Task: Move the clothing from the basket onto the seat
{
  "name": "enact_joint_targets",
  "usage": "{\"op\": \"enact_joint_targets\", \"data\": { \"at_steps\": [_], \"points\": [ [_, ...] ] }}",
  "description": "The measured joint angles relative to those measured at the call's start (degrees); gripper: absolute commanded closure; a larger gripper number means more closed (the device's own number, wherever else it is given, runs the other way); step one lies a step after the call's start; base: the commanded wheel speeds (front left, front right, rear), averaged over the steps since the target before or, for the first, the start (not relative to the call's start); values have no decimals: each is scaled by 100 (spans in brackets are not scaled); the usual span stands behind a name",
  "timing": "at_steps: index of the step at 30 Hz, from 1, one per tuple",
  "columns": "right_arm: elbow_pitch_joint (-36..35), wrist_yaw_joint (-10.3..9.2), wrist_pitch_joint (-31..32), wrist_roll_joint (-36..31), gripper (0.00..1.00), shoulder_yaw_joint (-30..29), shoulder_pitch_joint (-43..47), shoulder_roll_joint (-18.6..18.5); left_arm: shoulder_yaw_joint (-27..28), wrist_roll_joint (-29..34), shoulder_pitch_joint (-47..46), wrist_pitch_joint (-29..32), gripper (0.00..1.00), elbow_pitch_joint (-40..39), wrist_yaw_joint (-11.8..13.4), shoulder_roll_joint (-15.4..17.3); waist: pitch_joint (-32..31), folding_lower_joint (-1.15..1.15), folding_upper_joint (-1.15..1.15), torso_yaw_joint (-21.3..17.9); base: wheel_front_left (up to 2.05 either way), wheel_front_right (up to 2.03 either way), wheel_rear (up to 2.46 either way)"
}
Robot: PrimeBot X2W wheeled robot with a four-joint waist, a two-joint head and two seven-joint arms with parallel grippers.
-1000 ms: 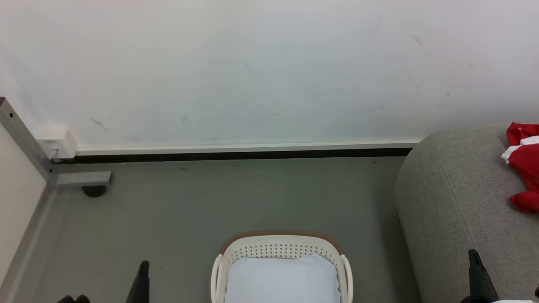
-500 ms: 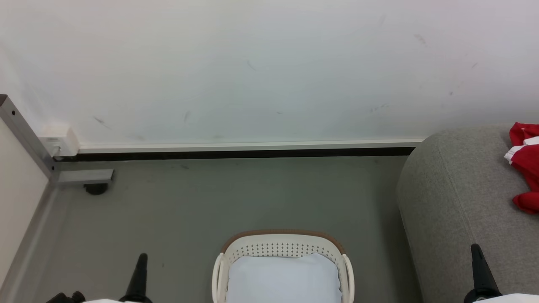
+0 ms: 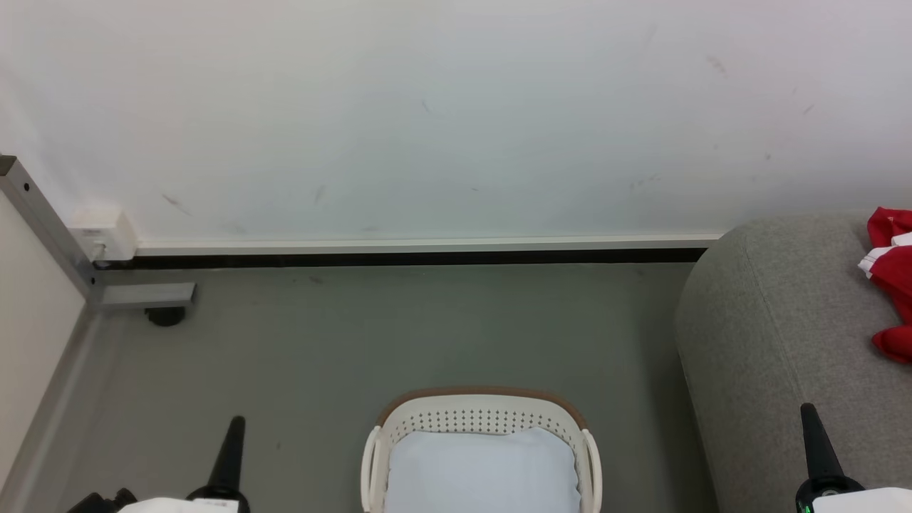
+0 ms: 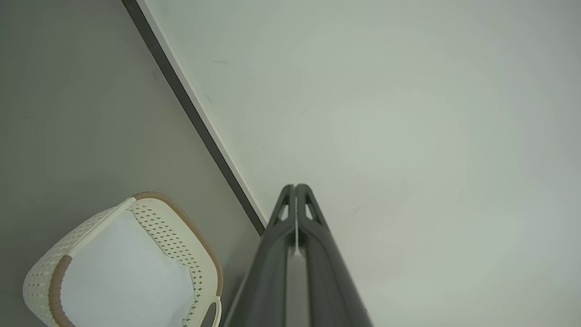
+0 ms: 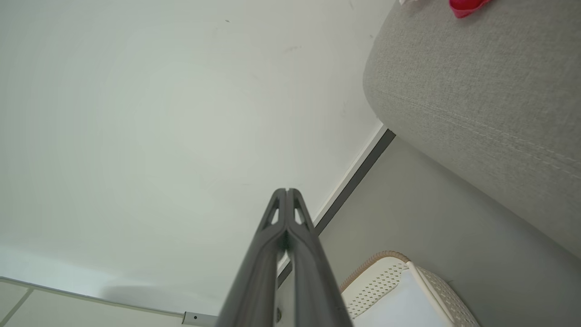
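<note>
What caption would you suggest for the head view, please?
Red clothing lies on the grey seat; the basket holds a pale pad, flanked by left gripper and right gripper.

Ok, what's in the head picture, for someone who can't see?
A cream basket holding a pale pad stands on the floor. Red clothing lies on the grey sofa at right. The left gripper and right gripper point up at the bottom.

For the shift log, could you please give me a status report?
Left gripper shut, empty; right gripper shut, empty. Red clothing lying on the seat. Basket holds a pale pad. Nothing seen in the way.
</note>
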Motion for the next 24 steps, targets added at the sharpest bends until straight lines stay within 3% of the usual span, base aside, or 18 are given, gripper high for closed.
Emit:
{"op": "enact_joint_targets", "data": {
  "at_steps": [24],
  "points": [
    [-42, 0, 305, 1236, 100, -99, -127, -15, 165, -1138, -180, 299, 100, -13, -76, -12, 39, 0, 0, 60, 0, 0, 0]
  ]
}}
